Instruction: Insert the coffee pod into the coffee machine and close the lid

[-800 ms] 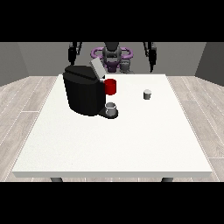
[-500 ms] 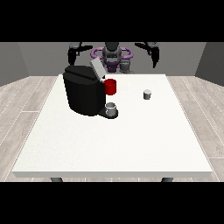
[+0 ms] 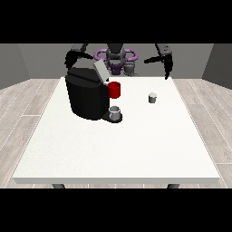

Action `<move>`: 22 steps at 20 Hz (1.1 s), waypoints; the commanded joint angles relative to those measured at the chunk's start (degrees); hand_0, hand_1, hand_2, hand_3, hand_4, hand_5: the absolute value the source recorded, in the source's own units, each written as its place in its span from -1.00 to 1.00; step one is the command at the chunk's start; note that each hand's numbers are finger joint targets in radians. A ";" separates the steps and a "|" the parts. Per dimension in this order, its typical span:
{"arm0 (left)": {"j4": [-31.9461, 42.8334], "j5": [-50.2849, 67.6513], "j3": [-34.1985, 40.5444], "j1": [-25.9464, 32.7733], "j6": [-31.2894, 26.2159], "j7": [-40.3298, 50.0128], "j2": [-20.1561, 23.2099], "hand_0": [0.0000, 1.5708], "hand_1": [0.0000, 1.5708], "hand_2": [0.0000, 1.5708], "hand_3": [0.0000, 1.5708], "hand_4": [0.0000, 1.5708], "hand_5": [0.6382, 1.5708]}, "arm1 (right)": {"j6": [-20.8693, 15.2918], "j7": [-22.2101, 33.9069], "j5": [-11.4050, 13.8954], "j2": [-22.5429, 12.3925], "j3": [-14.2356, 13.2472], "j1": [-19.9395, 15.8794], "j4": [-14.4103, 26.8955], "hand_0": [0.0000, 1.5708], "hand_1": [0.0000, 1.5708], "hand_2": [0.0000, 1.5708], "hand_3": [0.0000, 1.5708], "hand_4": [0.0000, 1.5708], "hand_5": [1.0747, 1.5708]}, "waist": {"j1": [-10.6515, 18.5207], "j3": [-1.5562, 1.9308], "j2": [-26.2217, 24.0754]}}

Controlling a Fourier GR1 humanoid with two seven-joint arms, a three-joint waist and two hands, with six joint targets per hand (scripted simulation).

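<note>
The black coffee machine (image 3: 86, 95) stands on the left half of the white table (image 3: 118, 149), its grey lid (image 3: 100, 71) tilted up and open. A red part (image 3: 114, 89) sticks out of its right side, and a small grey cup (image 3: 115, 113) sits on its base below. The coffee pod (image 3: 152, 97), a small pale cylinder, stands alone on the table to the machine's right. The hand at the view's right (image 3: 167, 69) hangs above the table's far edge, behind the pod, fingers straight and pointing down, holding nothing. The hand at the view's left (image 3: 70, 59) hovers behind the machine's top.
The robot's torso (image 3: 116, 59) with purple rings is behind the table's far edge. A wooden floor surrounds the table. White table surface stretches from the machine and pod to the near edge.
Both arms have reached forward towards the table, and the hands now sit farther forward and slightly wider apart. Machine, cup and pod have not moved.
</note>
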 commanded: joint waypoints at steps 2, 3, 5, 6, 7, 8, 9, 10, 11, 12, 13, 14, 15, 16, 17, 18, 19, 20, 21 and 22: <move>9.89 -1.62 2.17 -6.36 -1.62 -1.82 3.49 -1.00 -1.00 -1.00 -1.00 -1.00 1.00 | -0.25 -0.76 -0.14 -0.14 0.49 -1.36 -0.64 -1.00 -1.00 -1.00 -1.00 -0.77 1.00 | -1.80 -0.02 3.05; 9.88 -3.68 -0.31 -4.99 -1.70 -1.96 2.58 -1.00 -1.00 -1.00 -1.00 -1.00 1.00 | -2.28 -0.04 0.30 0.86 1.42 -1.54 -0.46 -1.00 -1.00 -1.00 -1.00 -0.78 1.00 | -1.06 -0.02 2.70; 15.91 -2.02 3.71 -6.82 -2.80 -4.06 5.47 -1.00 -1.00 -1.00 -1.00 -1.00 1.00 | -1.22 -0.86 -0.72 0.86 3.07 -0.47 -2.55 -1.00 -1.00 -1.00 -1.00 -0.79 1.00 | -3.08 -0.04 4.99; 15.71 -4.86 1.61 -8.98 1.49 -3.58 2.59 -1.00 -1.00 -1.00 -1.00 -1.00 1.00 | -1.82 1.15 -0.56 0.23 0.34 -5.91 -1.99 -1.00 -1.00 -1.00 -1.00 -0.76 1.00 | -2.78 -0.03 6.59; 18.90 -2.95 3.92 -10.03 -0.69 -0.69 5.00 -1.00 -1.00 -1.00 -1.00 -1.00 1.00 | -1.55 1.34 -0.19 0.87 2.97 -1.57 -3.84 -1.00 -1.00 -1.00 -1.00 -0.71 1.00 | -4.04 -0.03 4.48; 21.30 -3.28 4.65 -10.44 -1.09 -4.19 5.97 -1.00 -1.00 -1.00 -1.00 -1.00 1.00 | 1.00 0.47 -1.76 -0.96 1.04 -2.22 -3.60 -1.00 -1.00 -1.00 -1.00 -0.76 1.00 | -4.37 -0.03 6.37; 18.88 -5.54 1.74 -11.14 0.46 -1.94 4.09 -1.00 -1.00 -1.00 -1.00 -1.00 1.00 | -0.42 -0.53 -2.16 -1.80 -2.64 -5.62 1.30 -1.00 -1.00 -1.00 -1.00 -0.85 1.00 | -1.29 -0.01 5.72; 24.57 -5.55 3.36 -11.28 -0.23 -5.20 5.59 -1.00 -1.00 -1.00 -1.00 -1.00 1.00 | -1.15 4.12 -0.06 0.44 3.07 -3.54 -5.85 -1.00 -1.00 -1.00 -1.00 -0.70 1.00 | -4.52 -0.05 6.22; 24.25 -7.29 2.08 -11.50 2.96 -5.57 3.17 -1.00 -1.00 -1.00 -1.00 -1.00 1.00 | -0.68 -1.22 0.06 0.54 2.14 -2.64 -1.79 -1.00 -1.00 -1.00 -1.00 -0.64 1.00 | -3.40 -0.02 6.82; 22.84 -6.14 1.70 -14.34 -1.63 -0.02 6.15 -1.00 -1.00 -1.00 -1.00 -1.00 1.00 | -3.28 1.25 0.68 0.63 0.29 -6.24 0.87 -1.00 -1.00 -1.00 -1.00 -0.64 1.00 | -1.24 -0.01 6.13; 25.62 -7.78 1.75 -13.77 0.84 -2.49 5.21 -1.00 -1.00 -1.00 -1.00 -1.00 1.00 | -2.87 -0.58 -0.98 0.86 2.58 -2.49 0.04 -1.00 -1.00 -1.00 -1.00 -0.64 1.00 | -2.61 -0.01 5.75; 25.48 -8.34 0.99 -14.79 -0.41 -0.91 6.01 -1.00 -1.00 -1.00 -1.00 -1.00 1.00 | -1.29 3.84 -1.27 0.11 1.20 -3.61 -0.50 -1.00 -1.00 -1.00 -1.00 -0.67 1.00 | -2.43 -0.01 4.13; 27.14 -8.82 0.50 -15.70 0.24 -1.68 4.76 -1.00 -1.00 -1.00 -1.00 -1.00 1.00 | -0.72 4.66 -1.66 -1.19 0.15 -6.47 -0.68 -1.00 -1.00 -1.00 -1.00 -0.57 1.00 | -2.64 -0.02 5.82; 28.23 -9.51 0.85 -14.92 0.83 -2.04 5.51 -1.00 -1.00 -1.00 -1.00 -1.00 1.00 | -1.55 2.52 -0.85 -0.64 0.16 -5.53 0.41 -1.00 -1.00 -1.00 -1.00 -0.58 1.00 | -2.25 -0.02 6.69; 28.23 -10.96 -0.62 -16.19 1.67 -2.27 4.33 -1.00 -1.00 -1.00 -1.00 -1.00 1.00 | 0.08 1.00 -1.42 -1.35 -0.02 -5.03 1.49 -1.00 -1.00 -1.00 -1.00 -0.57 1.00 | -2.71 -0.01 6.04; 27.99 -11.60 -0.29 -16.93 1.47 -2.78 6.43 -1.00 -1.00 -1.00 -1.00 -1.00 1.00 | -1.26 -1.96 -0.98 -0.06 -0.38 -5.11 3.60 -1.00 -1.00 -1.00 -1.00 -0.55 1.00 | -2.51 0.00 8.34; 29.73 -12.66 -1.60 -14.06 0.15 -6.79 6.01 -1.00 -1.00 -0.86 -1.00 -1.00 1.00 | -3.46 3.52 0.35 -0.42 -0.18 -6.65 0.99 -1.00 -1.00 -1.00 -1.00 -0.54 1.00 | -1.16 -0.03 7.23; 30.05 -12.37 -0.91 -17.75 -0.01 -5.14 6.48 -1.00 -1.00 -0.75 -1.00 -1.00 1.00 | -2.14 0.93 -1.20 -0.95 -1.96 -7.76 4.79 -1.00 -1.00 -1.00 -1.00 -0.49 1.00 | -1.11 -0.01 7.75; 31.36 -13.62 -1.12 -17.49 2.37 -6.11 5.56 -1.00 -1.00 -0.52 -1.00 -1.00 1.00 | -3.54 0.68 -0.42 0.34 -1.17 -7.92 4.90 -1.00 -1.00 -1.00 -1.00 -0.50 1.00 | -1.10 -0.02 8.39; 28.83 -15.28 -4.15 -18.10 1.53 -2.56 4.29 -1.00 -1.00 -0.42 -1.00 -1.00 1.00 | -5.58 3.70 1.67 0.72 -0.33 -10.05 6.27 -1.00 -1.00 -1.00 -1.00 -0.53 1.00 | 0.51 -0.01 6.35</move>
